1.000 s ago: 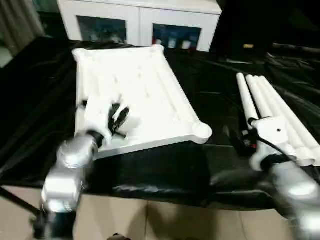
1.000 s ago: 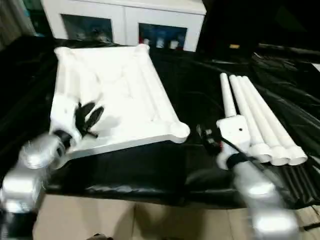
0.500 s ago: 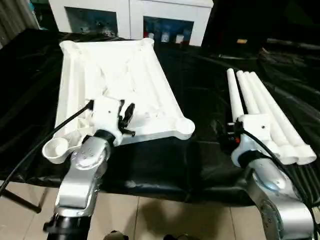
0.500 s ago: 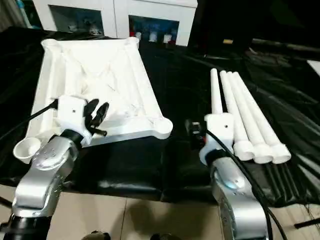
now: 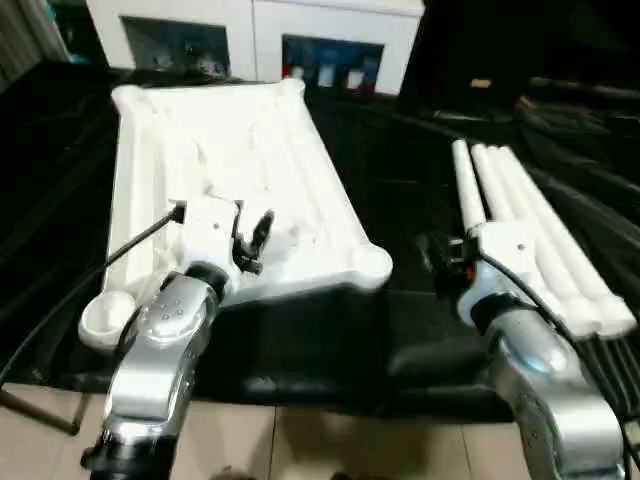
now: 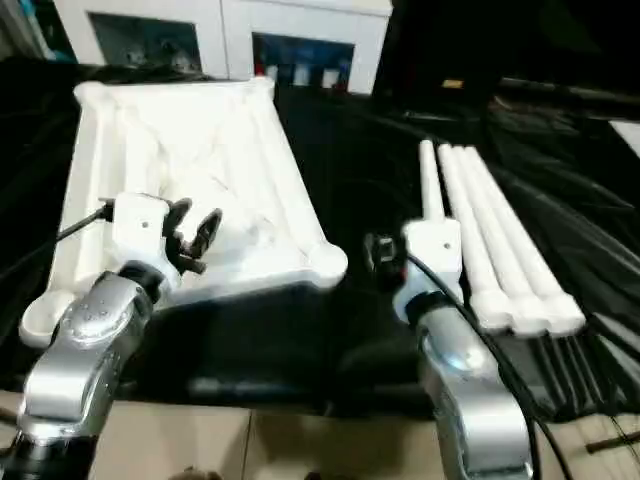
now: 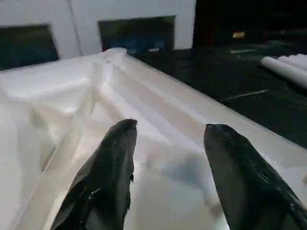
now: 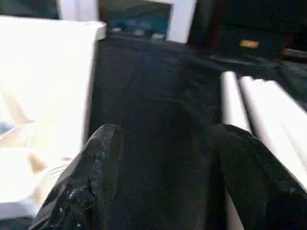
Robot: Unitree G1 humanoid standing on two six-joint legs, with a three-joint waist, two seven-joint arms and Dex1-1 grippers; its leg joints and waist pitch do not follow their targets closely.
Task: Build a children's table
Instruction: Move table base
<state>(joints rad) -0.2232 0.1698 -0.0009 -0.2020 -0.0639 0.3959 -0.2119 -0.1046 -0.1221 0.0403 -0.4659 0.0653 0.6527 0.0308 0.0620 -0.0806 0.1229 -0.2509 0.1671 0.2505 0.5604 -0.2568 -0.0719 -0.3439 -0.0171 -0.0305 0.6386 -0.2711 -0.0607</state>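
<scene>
While legs (image 5: 520, 215) lie beside top (image 5: 240, 150) | cabinet (image 5: 250, 35) behind | both end effectors apparently apart, empty

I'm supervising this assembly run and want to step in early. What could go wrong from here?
1. The table top lies with its near corner socket at the black-covered surface's front edge; a push from the left tool above it might tip it off.
2. The legs lie loose side by side, so the open right tool may roll the neighbours when picking one.
</scene>
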